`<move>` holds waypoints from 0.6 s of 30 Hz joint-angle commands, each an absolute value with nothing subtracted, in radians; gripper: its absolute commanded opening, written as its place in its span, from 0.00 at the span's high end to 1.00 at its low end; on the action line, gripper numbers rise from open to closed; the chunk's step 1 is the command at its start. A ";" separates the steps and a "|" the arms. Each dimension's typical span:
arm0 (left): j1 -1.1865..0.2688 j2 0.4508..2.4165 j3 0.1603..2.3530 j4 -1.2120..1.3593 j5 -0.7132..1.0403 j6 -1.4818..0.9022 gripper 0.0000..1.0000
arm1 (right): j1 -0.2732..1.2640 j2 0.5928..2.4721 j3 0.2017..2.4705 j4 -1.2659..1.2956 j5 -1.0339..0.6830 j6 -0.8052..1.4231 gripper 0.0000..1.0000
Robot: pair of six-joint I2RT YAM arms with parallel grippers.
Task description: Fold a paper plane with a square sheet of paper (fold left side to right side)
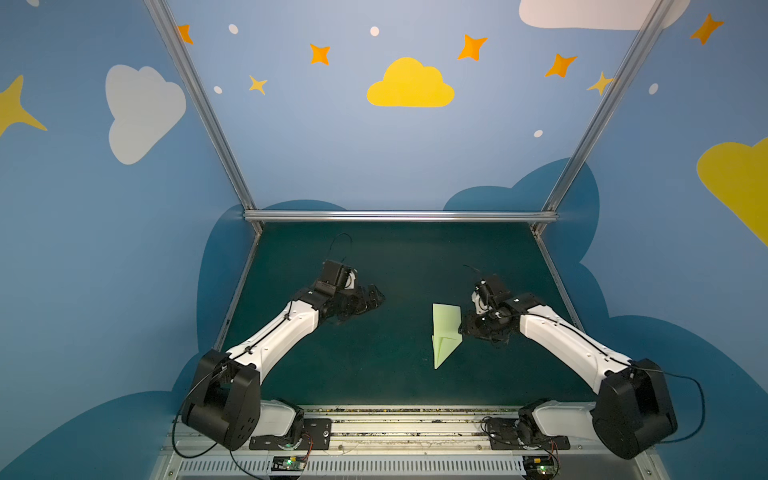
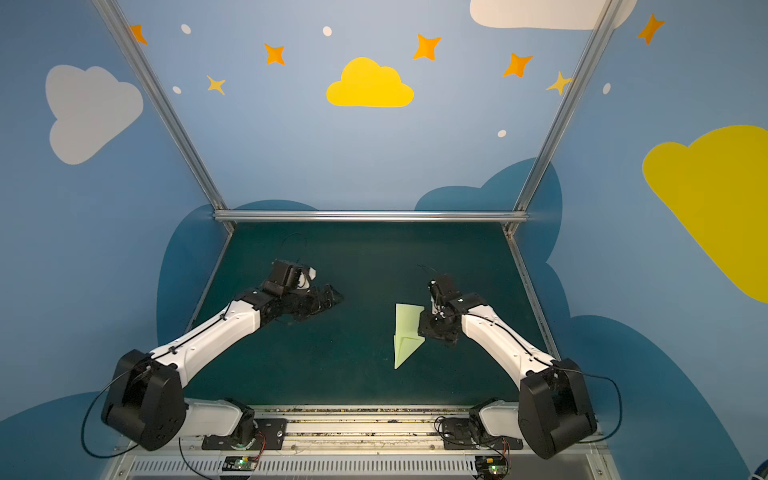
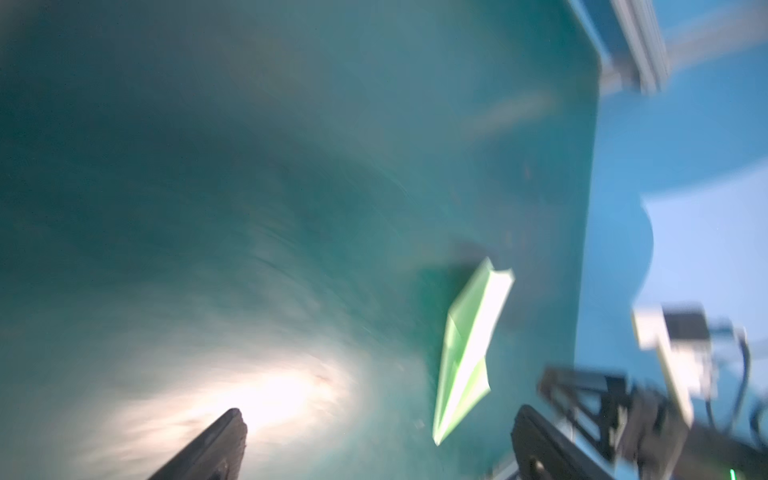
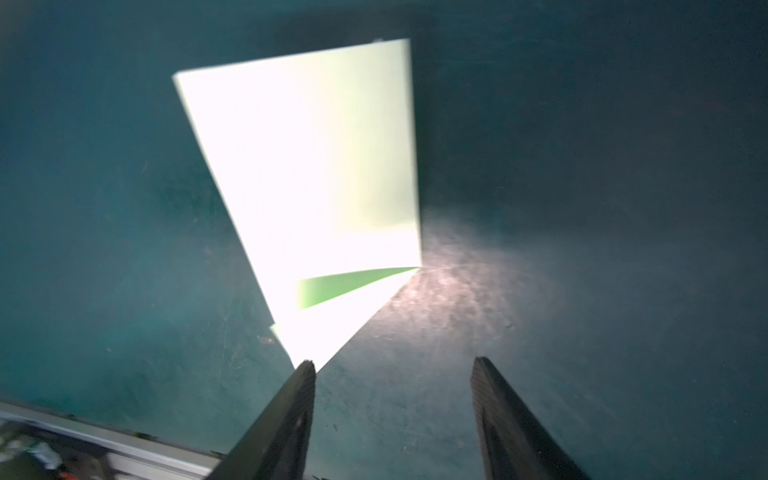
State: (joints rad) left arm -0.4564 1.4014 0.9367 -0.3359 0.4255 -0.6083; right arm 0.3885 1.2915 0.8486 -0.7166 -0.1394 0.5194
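While flat on mat [image 1: 374, 270], paper plane [image 1: 445, 332] just beside right claw [image 4: 392, 365]

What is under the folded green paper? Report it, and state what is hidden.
The folded paper lies on the dark green table mat; nothing else shows around its edges. In the right wrist view a lifted flap exposes another paper layer. The mat directly beneath is covered.
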 commanded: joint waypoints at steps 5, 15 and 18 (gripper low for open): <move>-0.720 1.580 1.040 -0.220 0.485 -0.675 0.00 | 0.169 1.230 0.739 -0.599 -0.391 0.503 0.40; -0.965 1.893 1.335 -0.224 0.576 -0.649 0.03 | 0.004 1.241 0.678 -0.525 -0.540 0.504 0.40; -0.968 1.954 1.376 -0.222 0.584 -0.661 0.04 | -0.003 1.252 0.679 -0.514 -0.562 0.499 0.40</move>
